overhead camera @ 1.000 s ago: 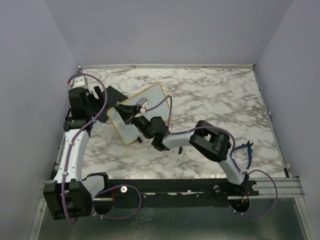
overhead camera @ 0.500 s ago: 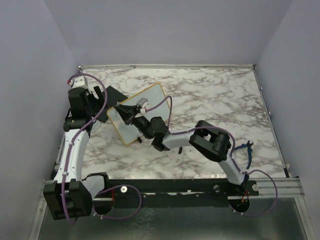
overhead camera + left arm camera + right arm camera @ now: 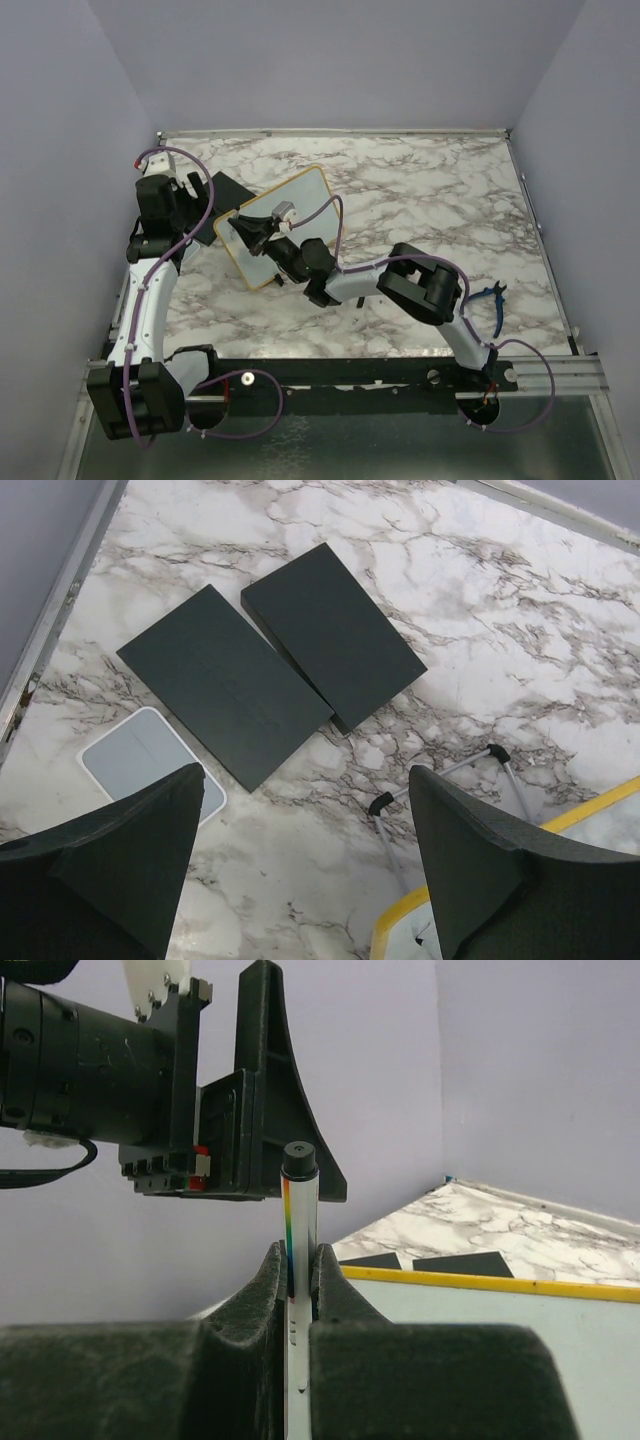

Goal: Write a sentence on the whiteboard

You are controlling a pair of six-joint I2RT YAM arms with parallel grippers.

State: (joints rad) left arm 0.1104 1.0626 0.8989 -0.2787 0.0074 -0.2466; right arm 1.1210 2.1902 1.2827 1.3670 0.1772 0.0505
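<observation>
marble table (image 3: 430, 200), lilac walls (image 3: 300, 60). right gripper (image 3: 298, 1252) pinches a marker (image 3: 299, 1190) over the whiteboard (image 3: 310, 195) to write, tip hidden so maybe touching; left gripper (image 3: 305, 775) sits wide open, empty, beside it.

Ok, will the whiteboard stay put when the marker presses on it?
Probably not firmly. The whiteboard looks thin and light on slim wire legs with small black feet, so it may rock or flex. The marble table looks smooth, so it could slide. The open left gripper is not holding it.
</observation>
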